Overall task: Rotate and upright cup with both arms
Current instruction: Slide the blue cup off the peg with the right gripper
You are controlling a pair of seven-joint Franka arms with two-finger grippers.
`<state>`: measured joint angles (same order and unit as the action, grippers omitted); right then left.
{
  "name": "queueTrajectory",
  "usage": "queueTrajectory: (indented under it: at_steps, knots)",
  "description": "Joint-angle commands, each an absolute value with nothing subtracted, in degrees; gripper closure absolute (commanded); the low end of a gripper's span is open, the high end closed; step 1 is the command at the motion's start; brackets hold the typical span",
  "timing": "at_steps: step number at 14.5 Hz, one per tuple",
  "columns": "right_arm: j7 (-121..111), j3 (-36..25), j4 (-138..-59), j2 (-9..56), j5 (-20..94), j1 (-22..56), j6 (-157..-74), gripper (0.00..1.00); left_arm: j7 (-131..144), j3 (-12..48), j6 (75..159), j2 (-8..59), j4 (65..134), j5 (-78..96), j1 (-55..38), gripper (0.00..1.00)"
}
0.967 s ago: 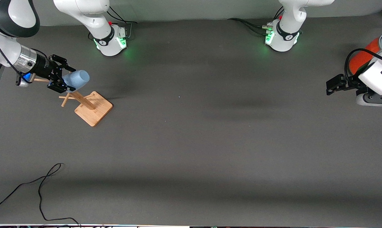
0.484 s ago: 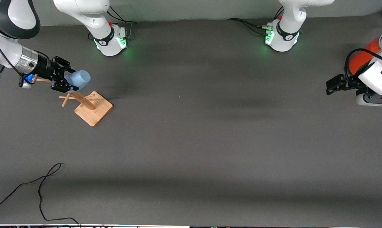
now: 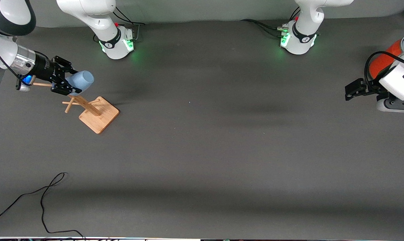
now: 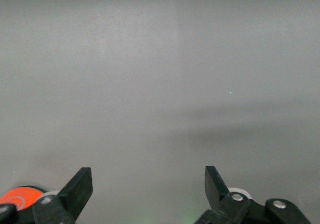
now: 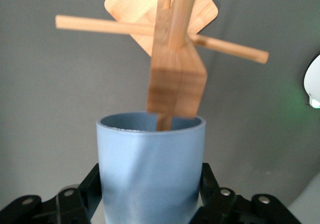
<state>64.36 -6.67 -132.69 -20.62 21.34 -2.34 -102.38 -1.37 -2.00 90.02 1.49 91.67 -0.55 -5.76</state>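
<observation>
1. The small light-blue matte tumbler, the cup point(image 3: 81, 82), is in the air on its side over the wooden peg stand point(image 3: 98, 114) at the right arm's end of the table. Its open mouth faces back toward the wrist, toward the stand's upper post.

2. The right gripper point(image 3: 65, 85), a black two-finger pincer on the white jointed arm, is pinching the cup across its body near the rounded base, one finger on each flank. In the right wrist view the cup point(image 5: 150, 169) fills the gap between the fingers point(image 5: 80, 199), with a stand peg just in front of the rim or barely inside it; I cannot tell which.

3. The left gripper point(image 3: 352, 89) waits over the table's edge at the left arm's end, beside the large orange-red cylinder point(image 3: 383, 62). Its fingers are spread wide and hold nothing.

4. Handling, as a judgement:
   - The cup looks light and stiff, probably plastic or glazed ware.
   - The matte skin should give fair friction, but the tapered wall could let it creep out of a loose pinch.
   - For a handover, the free band nearer the rim seems the sensible place, taken across the wall and clear of the pegs.
</observation>
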Motion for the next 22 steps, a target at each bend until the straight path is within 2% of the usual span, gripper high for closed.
queueTrajectory:
  at_steps: [1,6,8,12,15,19,22]
  knots:
    - [67.0,-6.0,-130.1,-21.8,24.2,-2.0,-100.1,0.52,-2.1,-2.0,89.6,1.8,90.7,-1.1,-5.8,0.0]
    - [74.2,1.1,-127.4,-21.7,29.6,-1.3,-101.4,0.52,-2.1,-2.0,89.7,1.8,90.7,-1.1,-5.8,0.0]
    - [79.0,5.5,-127.0,-21.6,31.8,-1.2,-105.0,0.52,-2.1,-2.0,89.7,1.8,90.7,-1.1,-5.8,0.0]
    - [89.5,21.0,-125.0,-18.9,34.4,-1.3,-115.7,0.52,-2.2,-2.0,89.8,1.8,90.7,-1.1,-5.8,0.0]
    - [94.8,32.5,-123.9,-14.2,33.1,-2.0,-124.2,0.52,-2.1,-2.0,89.8,1.8,90.7,-1.1,-5.8,0.0]
    - [112.0,43.9,-123.1,-3.4,17.7,-1.4,-135.9,0.52,-2.1,-2.0,89.8,1.8,90.7,-1.1,-5.8,0.0]
    - [126.4,47.5,-117.5,9.6,0.3,0.7,-137.2,0.52,-2.2,-2.0,89.8,1.8,90.8,-1.1,-5.8,0.0]
